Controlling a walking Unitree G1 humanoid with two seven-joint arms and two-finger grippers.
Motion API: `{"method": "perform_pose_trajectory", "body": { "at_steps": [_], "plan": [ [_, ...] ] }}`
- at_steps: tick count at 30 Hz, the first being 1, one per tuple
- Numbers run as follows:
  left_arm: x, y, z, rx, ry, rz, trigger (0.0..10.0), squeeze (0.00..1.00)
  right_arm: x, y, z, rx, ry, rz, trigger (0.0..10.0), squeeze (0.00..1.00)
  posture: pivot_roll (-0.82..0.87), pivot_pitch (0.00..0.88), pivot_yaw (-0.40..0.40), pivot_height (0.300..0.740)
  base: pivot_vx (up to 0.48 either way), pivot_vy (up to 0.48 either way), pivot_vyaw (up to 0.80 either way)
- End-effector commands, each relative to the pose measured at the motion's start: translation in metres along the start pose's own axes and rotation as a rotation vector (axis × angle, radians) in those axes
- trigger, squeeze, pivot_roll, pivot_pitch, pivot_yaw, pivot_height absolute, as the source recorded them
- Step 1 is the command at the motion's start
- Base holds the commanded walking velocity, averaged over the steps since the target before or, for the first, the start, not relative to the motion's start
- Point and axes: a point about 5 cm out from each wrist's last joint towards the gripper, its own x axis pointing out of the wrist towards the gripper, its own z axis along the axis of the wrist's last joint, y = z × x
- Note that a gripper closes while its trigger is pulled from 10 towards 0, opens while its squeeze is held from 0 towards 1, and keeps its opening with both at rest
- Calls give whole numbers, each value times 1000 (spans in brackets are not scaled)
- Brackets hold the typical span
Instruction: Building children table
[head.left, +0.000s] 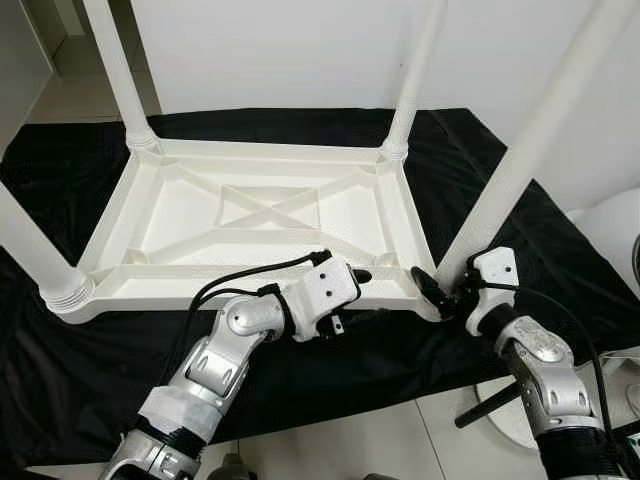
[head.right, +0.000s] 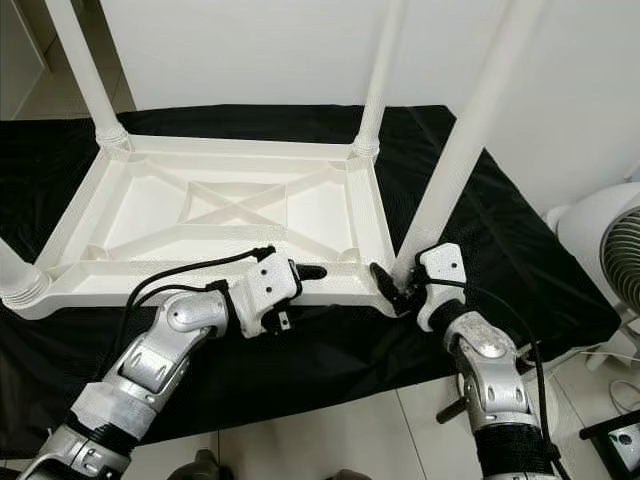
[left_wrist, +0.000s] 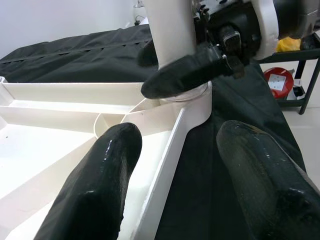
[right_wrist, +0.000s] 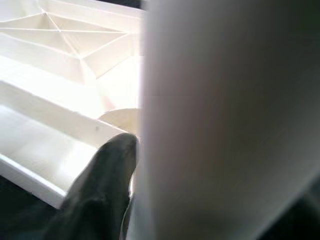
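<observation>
The right hand (head.right: 392, 287) is clamped on the near-right leg (head.right: 462, 150) at its base. The left hand (left_wrist: 170, 165) straddles the near rim, fingers apart. The white tabletop (head.left: 250, 215) lies upside down on a black cloth (head.left: 480, 170), legs upward.

Silver jointed arms, white wrist housings, black cables — black fingers (left_wrist: 100, 185)

Tabletop (head.left: 250, 215), white plastic, inverted: one. Table legs, white, standing in its corner sockets: four, namely far left (head.left: 118, 70), far right (head.left: 418, 70), near left (head.left: 30, 250), near right (head.left: 540, 130). Black cloth (head.left: 60, 350) beneath: one. Grippers: two, left gripper (head.left: 375, 283) and right gripper (head.left: 437, 295). Fan (head.right: 610, 250), white, possibly a floor model: one.
</observation>
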Motion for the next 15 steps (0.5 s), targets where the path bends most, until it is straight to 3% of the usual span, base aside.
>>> {"method": "perform_pose_trajectory", "body": {
  "at_steps": [1, 9, 10, 11, 15],
  "plan": [
    [0, 6, 0, 5, 8, 77, 10000, 0, 1, 6, -8, 23, 32, 47, 0, 0, 37, 0, -48, 740, 0, 0, 0],
    [0, 5, 0, 6, 7, 74, 10000, 0, -2, 7, -12, 55, 25, 18, 0, 0, 34, 0, -44, 740, 0, 0, 0],
    [-1, 5, 0, 6, 7, 73, 10000, 0, -3, 5, -12, 52, 24, -12, 5569, 0, 31, 0, -40, 740, 0, 0, 0],
    [-1, 5, 0, 6, 7, 71, 10000, 0, -3, 4, -12, 56, 23, -43, 10000, 0, 30, 0, -39, 740, 0, 0, 0],
    [-1, 5, 0, 6, 7, 70, 10000, 0, -4, 3, -12, 58, 23, -61, 10000, 0, 30, 0, -39, 740, 0, 0, 0]
  ]
}}
